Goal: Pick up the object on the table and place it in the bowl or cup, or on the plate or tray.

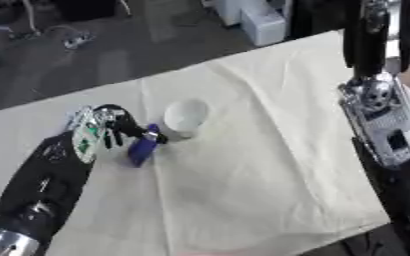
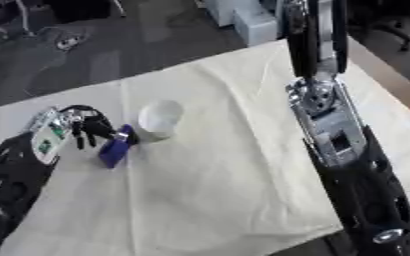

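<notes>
Left eye view: left hand (image 1: pixel 112 127) at blue object (image 1: pixel 142 149) beside white cup (image 1: pixel 186 117).
Object boxy, long axis tilted; cream cloth wrinkled.

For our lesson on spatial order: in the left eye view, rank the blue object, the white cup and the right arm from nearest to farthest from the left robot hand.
1. Blue object, right at the left robot hand.
2. White cup, just right of it.
3. Right arm, far right edge.
</notes>
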